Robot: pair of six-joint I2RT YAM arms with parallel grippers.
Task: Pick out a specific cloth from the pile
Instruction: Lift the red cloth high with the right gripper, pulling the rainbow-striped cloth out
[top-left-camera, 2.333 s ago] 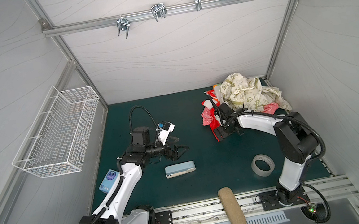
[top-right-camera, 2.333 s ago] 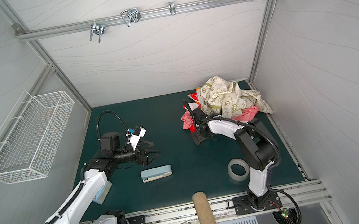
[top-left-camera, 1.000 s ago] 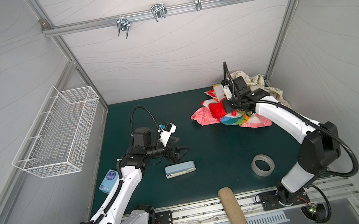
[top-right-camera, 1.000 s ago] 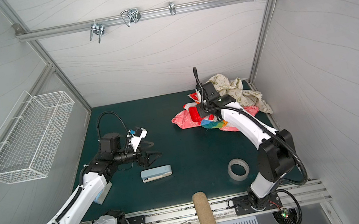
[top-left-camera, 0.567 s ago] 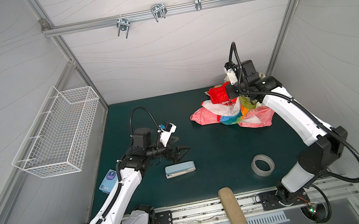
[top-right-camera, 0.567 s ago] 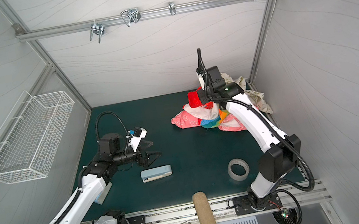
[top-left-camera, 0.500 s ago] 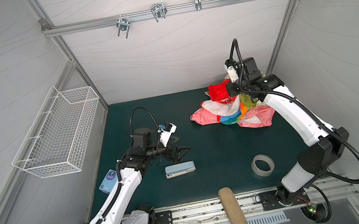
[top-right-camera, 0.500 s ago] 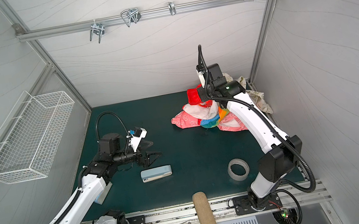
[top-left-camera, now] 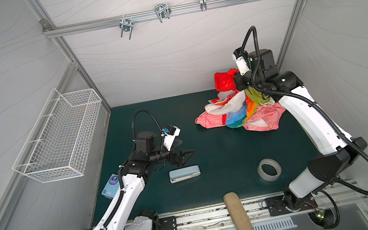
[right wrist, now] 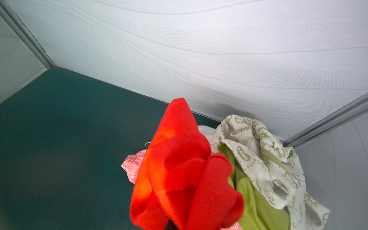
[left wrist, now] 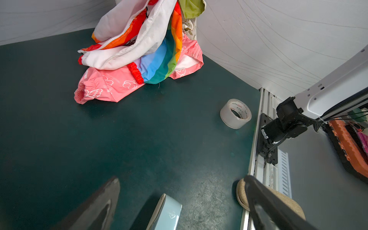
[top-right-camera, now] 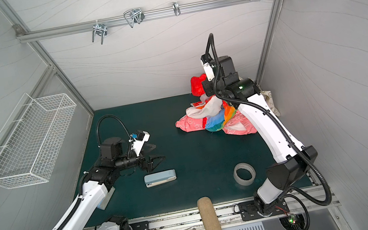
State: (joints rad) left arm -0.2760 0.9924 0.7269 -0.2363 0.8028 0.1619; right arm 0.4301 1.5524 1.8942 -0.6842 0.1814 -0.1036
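1. No change at the left gripper (top-left-camera: pixel 183 158) vs 2.3 s ago: it hovers low over the desk (top-left-camera: pixel 211 162), left of centre. Its fingers (left wrist: pixel 95 207) are spread wide w/ nothing betw. them.
2. The right gripper (top-left-camera: pixel 233 83) was down at the left edge of the pile (top-left-camera: pixel 260 124) 2.3 s ago. Now it's up high by the back edge, clamped tight on a red bunch of the cloth (top-left-camera: pixel 223 82).
3. The cloth: top end is in the air. The white & rainbow part hangs down, w/ its lower end lying on the pile, back-right of the desk.
4. The cream cloth (right wrist: pixel 258 139) sat on top earlier. Now it's in the back-right corner, mostly behind the arm in both top views. The pink cloth (top-left-camera: pixel 210 122) is more exposed, flat underneath.
5. Same spots as before: blue packet (top-left-camera: pixel 111 186), stapler (top-left-camera: pixel 184 173), beige case (top-left-camera: pixel 237 213), tape roll (top-left-camera: pixel 269 169).
6. Count, L to R:
   - 1 wire basket (top-left-camera: pixel 61 137) on the left wall
   - 1 blue packet at the left edge
   - 1 stapler just beside the left gripper
   - 1 beige case on the front edge
   - 1 tape roll front-right
   - 3 cloths
   - 2 arms
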